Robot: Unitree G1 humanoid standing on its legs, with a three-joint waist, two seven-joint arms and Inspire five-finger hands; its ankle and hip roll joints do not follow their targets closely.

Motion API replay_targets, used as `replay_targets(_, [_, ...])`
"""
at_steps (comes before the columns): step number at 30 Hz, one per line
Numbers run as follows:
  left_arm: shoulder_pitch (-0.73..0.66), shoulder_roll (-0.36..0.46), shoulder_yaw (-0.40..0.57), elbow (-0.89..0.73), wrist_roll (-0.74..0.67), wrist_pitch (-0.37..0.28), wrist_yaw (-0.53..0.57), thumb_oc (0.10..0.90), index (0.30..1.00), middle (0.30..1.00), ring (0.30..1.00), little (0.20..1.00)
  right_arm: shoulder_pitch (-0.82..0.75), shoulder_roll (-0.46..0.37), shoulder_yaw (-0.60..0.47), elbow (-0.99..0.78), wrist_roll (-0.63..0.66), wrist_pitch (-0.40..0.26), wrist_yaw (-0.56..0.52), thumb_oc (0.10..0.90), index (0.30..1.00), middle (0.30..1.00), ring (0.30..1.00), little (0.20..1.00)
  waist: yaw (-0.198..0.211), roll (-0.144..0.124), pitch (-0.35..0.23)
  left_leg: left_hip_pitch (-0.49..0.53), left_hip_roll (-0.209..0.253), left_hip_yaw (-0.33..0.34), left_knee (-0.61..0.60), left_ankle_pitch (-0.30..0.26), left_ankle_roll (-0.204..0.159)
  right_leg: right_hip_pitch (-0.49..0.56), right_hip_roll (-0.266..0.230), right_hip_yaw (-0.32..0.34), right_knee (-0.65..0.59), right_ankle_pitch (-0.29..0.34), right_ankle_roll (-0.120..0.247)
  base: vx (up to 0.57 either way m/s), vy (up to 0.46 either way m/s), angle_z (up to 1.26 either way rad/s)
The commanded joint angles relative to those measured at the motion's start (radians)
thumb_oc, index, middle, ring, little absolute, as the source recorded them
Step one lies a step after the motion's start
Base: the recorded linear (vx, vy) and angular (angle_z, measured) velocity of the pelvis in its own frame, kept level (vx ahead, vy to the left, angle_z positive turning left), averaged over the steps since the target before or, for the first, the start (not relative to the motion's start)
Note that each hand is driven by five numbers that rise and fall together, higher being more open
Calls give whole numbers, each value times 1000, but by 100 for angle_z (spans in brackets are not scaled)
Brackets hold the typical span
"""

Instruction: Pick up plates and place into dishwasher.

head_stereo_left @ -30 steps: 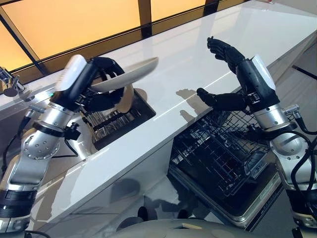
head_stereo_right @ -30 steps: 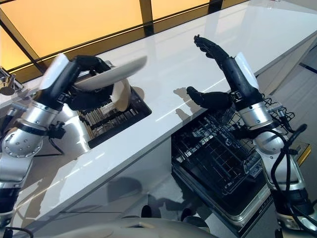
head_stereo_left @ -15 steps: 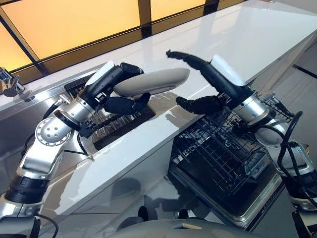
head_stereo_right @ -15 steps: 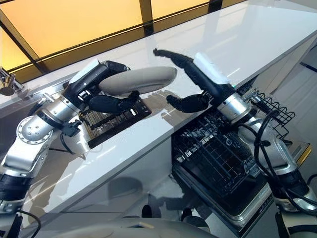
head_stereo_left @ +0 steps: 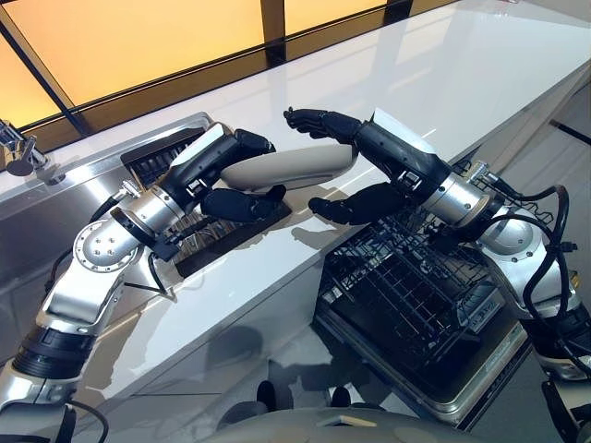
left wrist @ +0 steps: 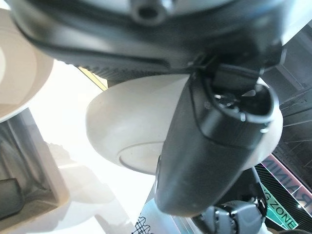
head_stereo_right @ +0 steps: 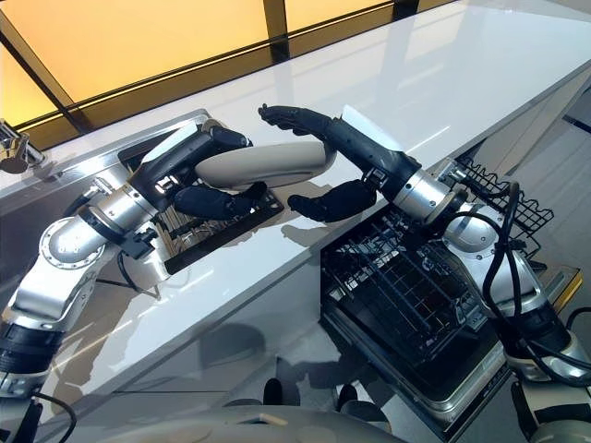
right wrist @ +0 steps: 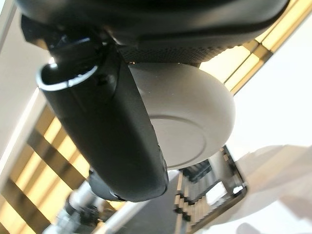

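A cream plate (head_stereo_left: 295, 169) hangs steeply tilted above the white counter's front edge, between both hands. My left hand (head_stereo_left: 208, 161) is shut on its left side, fingers over the rim and thumb beneath. My right hand (head_stereo_left: 397, 161) reaches in from the right. Its fingers arch over the plate's far end, its thumb stretches out just below the plate, and it is open around the plate. In the left wrist view the plate's underside (left wrist: 131, 122) shows behind my thumb (left wrist: 209, 146). The right wrist view shows the plate's base (right wrist: 195, 112) past my thumb (right wrist: 107, 131).
The dishwasher's black wire rack (head_stereo_left: 416, 295) is pulled out below the counter on the right. A dark dish rack (head_stereo_left: 217, 231) sits in the sink under my left hand, with another plate (left wrist: 14, 73) there. A tap (head_stereo_left: 18, 152) stands at the far left. The counter (head_stereo_left: 443, 74) runs back to the right.
My left hand has carried the plate from above the sink rack rightward over the counter and turned it. My right hand has swung left and lowered, its fingers and thumb now bracketing the plate's right end.
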Motion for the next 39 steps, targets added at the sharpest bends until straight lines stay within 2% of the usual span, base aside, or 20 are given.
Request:
replay_targets(1, [-194, -9, -27, -31, -87, -73, -13, 100, 300, 300, 300, 200, -132, 48, 23, -71, 111, -62, -7, 100, 300, 300, 300, 200, 5, -12, -68, 38, -69, 0, 2, -113, 42, 18, 40, -8, 63, -84, 33, 0, 0, 0])
replay_targets(8, [-214, -27, -54, -29, -82, -65, -29, 100, 300, 300, 300, 200, -127, 74, 24, -63, 73, -63, -15, 100, 300, 300, 300, 200, 0, -11, -71, 40, -70, 3, 2, -113, 45, 17, 42, -4, 65, -85, 32, 0, 0, 0])
replay_targets(17, [-185, -25, 11, -40, -59, -146, 34, 100, 300, 300, 300, 200, -80, 50, -23, -38, -18, -50, -50, 100, 300, 300, 300, 200, 0, -13, -73, 39, -71, -3, 2, -112, 46, 17, 43, 2, 72, -91, 27, 0, 0, 0])
replay_targets(21, [-168, -21, 40, -45, -56, -166, 46, 100, 300, 300, 300, 200, -67, 44, -40, -27, -12, -31, -48, 100, 300, 300, 300, 200, 4, -14, -74, 38, -72, -12, 2, -112, 46, 17, 42, 0, 72, -91, 27, 0, 0, 0])
replay_targets(22, [-162, -22, 50, -44, -55, -169, 50, 166, 356, 356, 356, 266, -64, 42, -44, -26, 0, -26, -46, 100, 300, 300, 300, 200, 6, -14, -74, 37, -72, -14, 2, -111, 45, 17, 42, -1, 71, -91, 27, 0, 0, 0])
replay_targets(23, [-159, -23, 56, -46, -53, -166, 66, 756, 862, 862, 862, 856, -63, 42, -46, -26, 8, -22, -47, 100, 300, 300, 300, 200, 6, -14, -75, 36, -72, -15, 2, -111, 44, 17, 41, -2, 70, -90, 28, 0, 0, 0])
replay_targets(24, [-155, -23, 61, -47, -55, -163, 72, 800, 900, 900, 900, 900, -62, 44, -47, -23, 8, -24, -47, 100, 300, 300, 300, 200, 7, -14, -74, 35, -73, -16, 2, -110, 43, 17, 41, -2, 70, -90, 28, 0, 0, 0])
replay_targets(29, [-133, -33, 86, -28, -54, -170, 137, 800, 900, 900, 900, 900, -59, 62, -56, -5, 66, -28, -64, 100, 300, 300, 300, 200, 16, -14, -75, 34, -73, -23, 2, -109, 42, 20, 41, -9, 67, -90, 27, 0, 0, 0])
replay_targets(32, [-116, -38, 103, -3, -42, -167, 190, 800, 900, 900, 900, 900, -53, 83, -72, 8, 107, -52, -99, 100, 300, 300, 300, 200, 20, -13, -74, 34, -72, -26, 2, -108, 42, 22, 40, -13, 68, -92, 25, 0, -6, 4])
replay_targets(36, [-104, -47, 119, 26, -34, -166, 236, 800, 900, 900, 900, 900, -56, 118, -105, 28, 147, -93, -177, 100, 300, 300, 300, 200, 23, -11, -72, 35, -70, -26, 2, -108, 42, 24, 41, -16, 65, -92, 24, 1, -5, 3])
replay_targets(39, [-95, -50, 131, 47, -34, -163, 271, 800, 900, 900, 900, 900, -61, 134, -142, 44, 131, -132, -285, 100, 300, 300, 300, 200, 25, -9, -72, 35, -69, -25, 2, -109, 41, 25, 42, -17, 63, -92, 24, 2, -17, 6])
